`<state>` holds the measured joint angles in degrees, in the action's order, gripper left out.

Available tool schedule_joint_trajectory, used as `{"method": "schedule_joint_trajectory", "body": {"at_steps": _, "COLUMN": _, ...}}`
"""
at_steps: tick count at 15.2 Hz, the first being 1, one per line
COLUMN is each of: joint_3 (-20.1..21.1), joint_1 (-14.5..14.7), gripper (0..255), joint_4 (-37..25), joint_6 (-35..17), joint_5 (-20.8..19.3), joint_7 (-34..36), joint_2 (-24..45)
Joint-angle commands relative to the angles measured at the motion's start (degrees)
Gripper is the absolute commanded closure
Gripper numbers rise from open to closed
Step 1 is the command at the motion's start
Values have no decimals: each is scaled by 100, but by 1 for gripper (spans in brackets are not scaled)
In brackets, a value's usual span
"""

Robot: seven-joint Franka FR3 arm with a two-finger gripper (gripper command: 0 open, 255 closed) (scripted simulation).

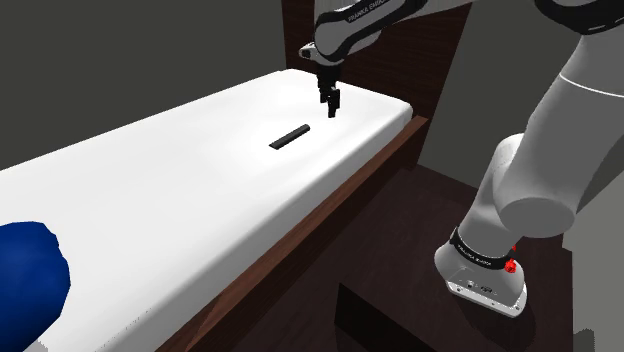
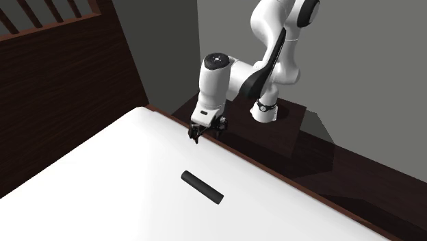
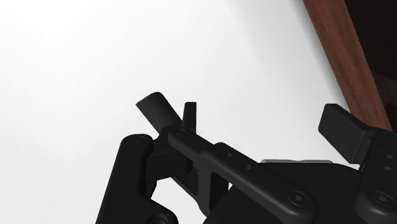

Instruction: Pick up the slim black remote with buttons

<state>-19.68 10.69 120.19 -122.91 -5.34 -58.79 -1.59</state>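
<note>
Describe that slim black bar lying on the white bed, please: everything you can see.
The slim black bar-shaped remote looks plain and matte; no buttons can be made out. It lies flat and slantwise on the white bed surface, towards the bed's edge. Only the bed touches it; the black claw hangs above the bed, apart from it.

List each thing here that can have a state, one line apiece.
remote: lying flat on the bed, not held.
gripper: hovering above the bed, apart from the remote, carrying nothing.
blue cushion: resting on the bed, far from the remote.
</note>
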Motion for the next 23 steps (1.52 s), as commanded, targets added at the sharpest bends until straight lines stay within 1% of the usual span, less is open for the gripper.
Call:
{"method": "schedule_joint_trajectory", "body": {"at_steps": 1, "joint_3": 2, "joint_1": 30, "gripper": 0, "joint_4": -304, "joint_6": -141, "joint_5": 251, "joint_7": -569, "joint_2": 439}}
{"method": "schedule_joint_trajectory", "body": {"at_steps": 7, "joint_3": 271, "joint_1": -55, "gripper": 0, "joint_4": -1286, "joint_6": -349, "joint_5": 896, "joint_7": -2019, "joint_2": 1657}}
{"method": "schedule_joint_trajectory", "body": {"at_steps": 12, "joint_3": 643, "joint_1": -180, "gripper": 0, "joint_4": -2181, "joint_6": -363, "joint_5": 1216, "joint_7": -3015, "joint_2": 2581}}
{"method": "schedule_joint_trajectory", "body": {"at_steps": 13, "joint_3": 661, "joint_1": -187, "gripper": 0, "joint_4": -2216, "joint_6": -361, "joint_5": 1222, "joint_7": -3048, "joint_2": 2614}}
{"method": "schedule_joint_trajectory", "body": {"at_steps": 20, "joint_3": 711, "joint_1": -218, "gripper": 0, "joint_4": -2028, "joint_6": -825, "joint_5": 1311, "joint_7": -3105, "joint_2": 2896}}
{"method": "schedule_joint_trajectory", "body": {"at_steps": 22, "joint_3": 711, "joint_1": -218, "gripper": 0, "joint_4": -2028, "joint_6": -825, "joint_5": 1311, "joint_7": -3105, "joint_2": 2896}}
{"method": "schedule_joint_trajectory", "body": {"at_steps": 23, "joint_3": 709, "joint_1": -215, "gripper": 255, "joint_4": -2021, "joint_6": -820, "joint_5": 1308, "joint_7": -3102, "joint_2": 2884}}
